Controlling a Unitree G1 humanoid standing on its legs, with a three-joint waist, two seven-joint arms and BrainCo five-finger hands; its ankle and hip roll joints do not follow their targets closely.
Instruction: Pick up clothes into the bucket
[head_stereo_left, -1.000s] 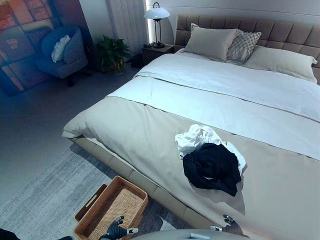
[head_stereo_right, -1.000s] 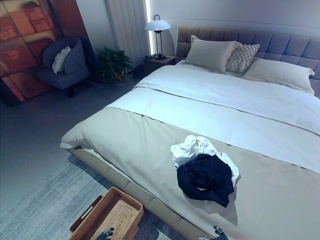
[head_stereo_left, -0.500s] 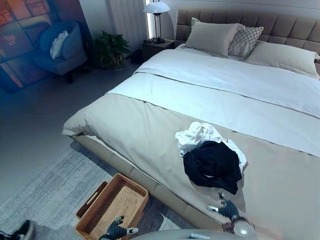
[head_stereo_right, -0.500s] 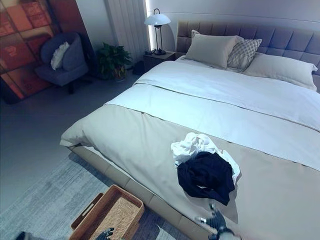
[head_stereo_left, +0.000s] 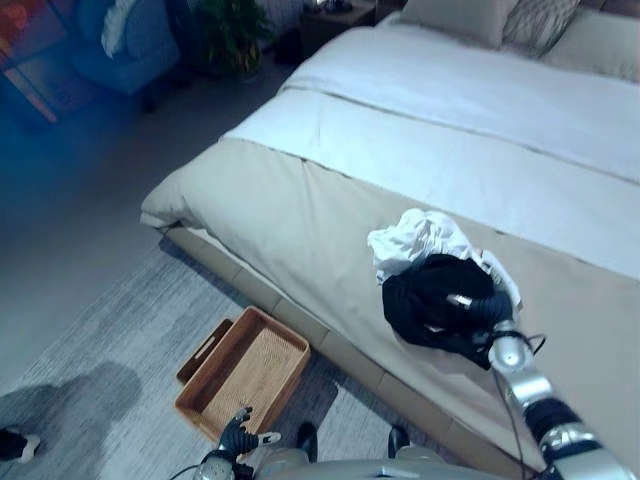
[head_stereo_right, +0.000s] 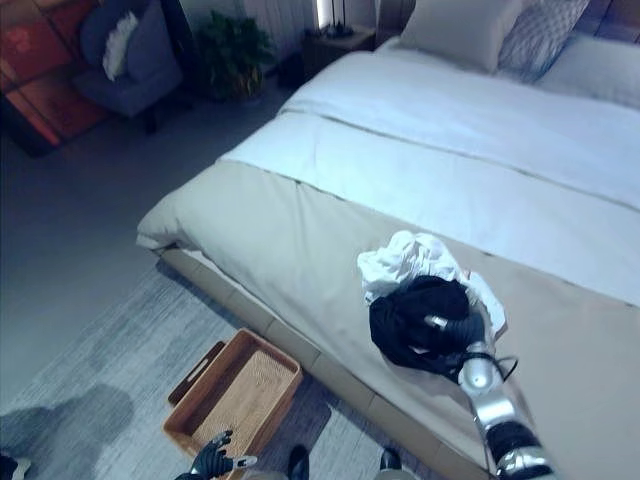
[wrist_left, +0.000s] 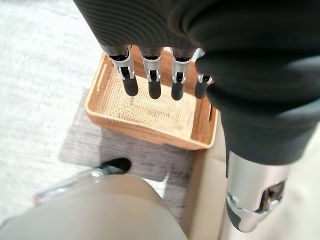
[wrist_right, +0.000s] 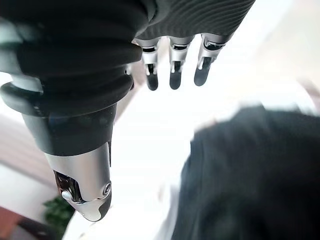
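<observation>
Left hand (head_stereo_left: 237, 436): low at the bottom edge of the left eye view, over the grey rug (head_stereo_left: 110, 370); fingers (wrist_left: 152, 80) straight and relaxed, holding nothing.
Basket (head_stereo_left: 243, 373): a woven tan tray with side handles, on the rug at lower left of centre, just beside the bed's foot edge; nothing lies in it.
Right hand (head_stereo_left: 478, 305): at right of centre, over the dark garment; in its wrist view the fingers (wrist_right: 174, 70) hang straight and apart, gripping nothing.
Dark garment (head_stereo_left: 432, 308): crumpled on the beige cover, partly over the white cloth.
White cloth (head_stereo_left: 418, 237): bunched just behind the dark one, touching it.
Bed (head_stereo_left: 290, 215): beige cover in front, white sheet beyond, pillows (head_stereo_right: 460, 30) at top right.
Room: blue armchair (head_stereo_left: 125, 45) and a potted plant (head_stereo_left: 232, 30) at upper left, on dark floor.
</observation>
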